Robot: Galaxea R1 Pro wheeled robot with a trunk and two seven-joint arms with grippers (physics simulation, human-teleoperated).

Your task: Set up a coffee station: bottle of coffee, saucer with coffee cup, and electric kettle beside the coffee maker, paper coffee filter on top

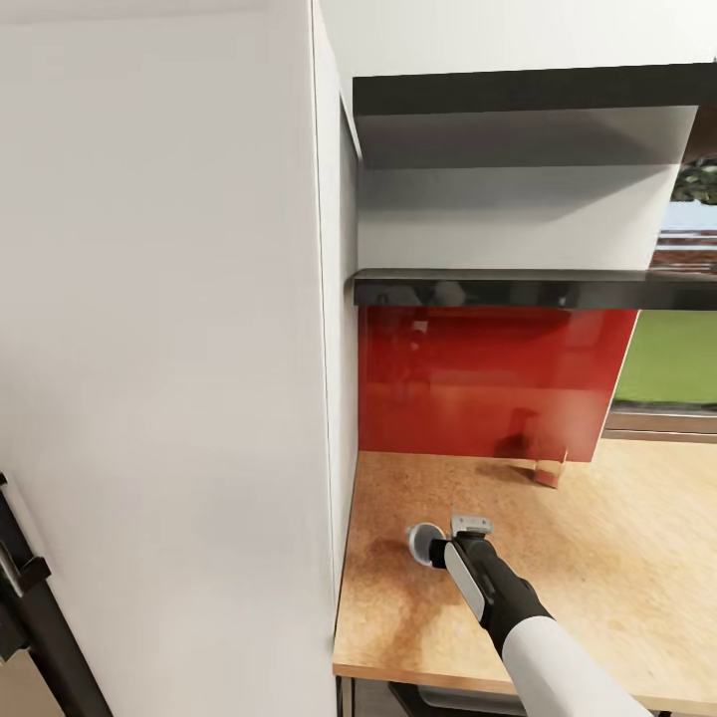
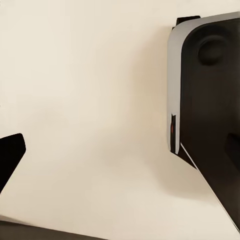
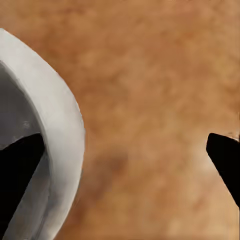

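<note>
One tool is at work. The right tool hangs low over the surface near its front left corner, beside a tall white cabinet panel. Its jaws are spread wide, gripping nothing. A small white round vessel, probably the coffee cup, stands just beside it. The step in hand appears to be grasping the cup; the next move calls for closing on its rim. The right wrist view adds that one fingertip overlaps the cup's grey interior while the other stays outside. The left wrist view shows one dark fingertip against a pale wall; that tool's state cannot be told. Farther back lies a small tan object, then the kitchen shelf.
</note>
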